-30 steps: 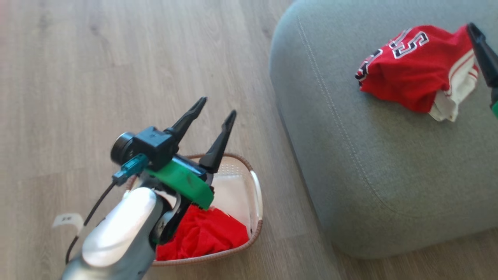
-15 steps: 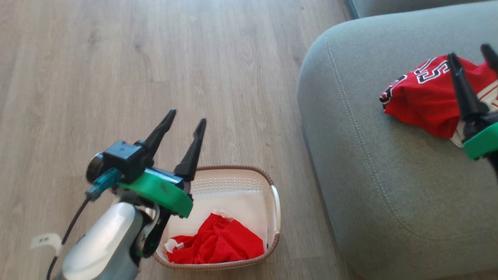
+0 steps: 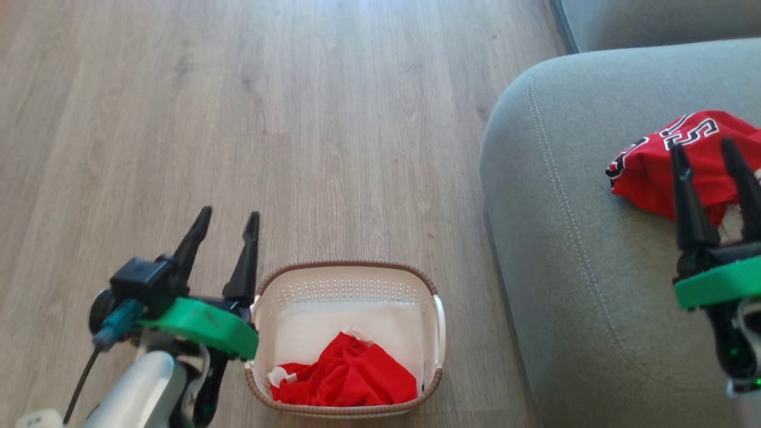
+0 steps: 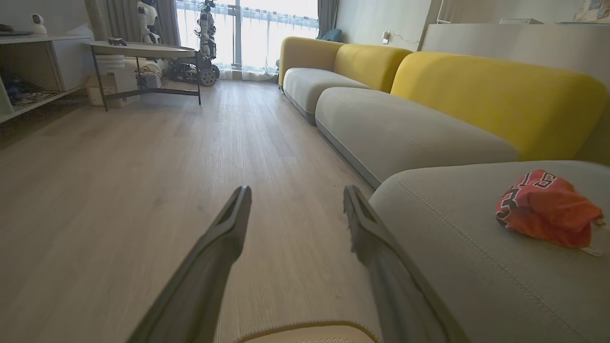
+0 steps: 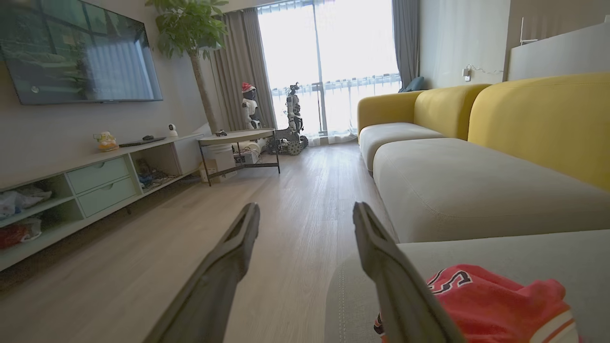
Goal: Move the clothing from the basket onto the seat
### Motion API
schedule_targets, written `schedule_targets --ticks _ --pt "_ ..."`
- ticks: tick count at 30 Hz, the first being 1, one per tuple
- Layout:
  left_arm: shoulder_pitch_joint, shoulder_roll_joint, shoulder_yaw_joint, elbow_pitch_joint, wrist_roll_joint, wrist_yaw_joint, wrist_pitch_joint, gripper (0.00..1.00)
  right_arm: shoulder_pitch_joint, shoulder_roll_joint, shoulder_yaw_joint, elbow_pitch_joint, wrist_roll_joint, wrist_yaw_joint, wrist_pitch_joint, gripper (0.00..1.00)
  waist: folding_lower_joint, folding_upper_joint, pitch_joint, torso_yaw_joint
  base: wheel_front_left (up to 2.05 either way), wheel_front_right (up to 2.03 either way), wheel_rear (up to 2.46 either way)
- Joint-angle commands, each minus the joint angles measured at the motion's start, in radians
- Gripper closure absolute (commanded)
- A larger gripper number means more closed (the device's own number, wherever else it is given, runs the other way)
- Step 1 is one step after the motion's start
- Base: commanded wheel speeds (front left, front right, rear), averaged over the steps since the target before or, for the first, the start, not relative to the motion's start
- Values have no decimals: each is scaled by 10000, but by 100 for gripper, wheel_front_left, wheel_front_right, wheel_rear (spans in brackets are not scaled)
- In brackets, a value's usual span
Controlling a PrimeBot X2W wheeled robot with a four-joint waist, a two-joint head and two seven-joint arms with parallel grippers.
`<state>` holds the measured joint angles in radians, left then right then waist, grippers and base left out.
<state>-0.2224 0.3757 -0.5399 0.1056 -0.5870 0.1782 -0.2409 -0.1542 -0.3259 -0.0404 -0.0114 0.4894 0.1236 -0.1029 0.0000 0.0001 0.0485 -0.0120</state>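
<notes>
Red clothing (image 3: 348, 380) lies in your basket (image 3: 348, 285) at bottom centre. The numbered jersey (image 3: 648, 172) sits on the seat (image 3: 582, 267) at right. Your left gripper (image 3: 229, 212) and right gripper (image 3: 700, 144) both gape, holding nothing.

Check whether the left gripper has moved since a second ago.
Yes. The left gripper hung over the basket before; it now sits beside the basket's left rim, open, fingertips over the floor.
</notes>
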Motion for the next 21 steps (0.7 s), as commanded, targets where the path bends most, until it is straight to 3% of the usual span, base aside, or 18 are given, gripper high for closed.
schedule_targets --ticks 1,12,21 --pt "-83 334 702 -347 -100 180 -168 0 209 22 66 -532 -52 71 -263 0 0 -1 -144 110 0 0 0" --pt "864 221 1343 -479 276 561 -204 0 1315 632 572 -510 58 71 -842 0 0 -1 -471 389 0 0 0" --pt "1476 157 1839 -417 809 424 -207 0 1716 951 920 -105 41 71 -1272 0 0 -1 -515 434 0 0 0"
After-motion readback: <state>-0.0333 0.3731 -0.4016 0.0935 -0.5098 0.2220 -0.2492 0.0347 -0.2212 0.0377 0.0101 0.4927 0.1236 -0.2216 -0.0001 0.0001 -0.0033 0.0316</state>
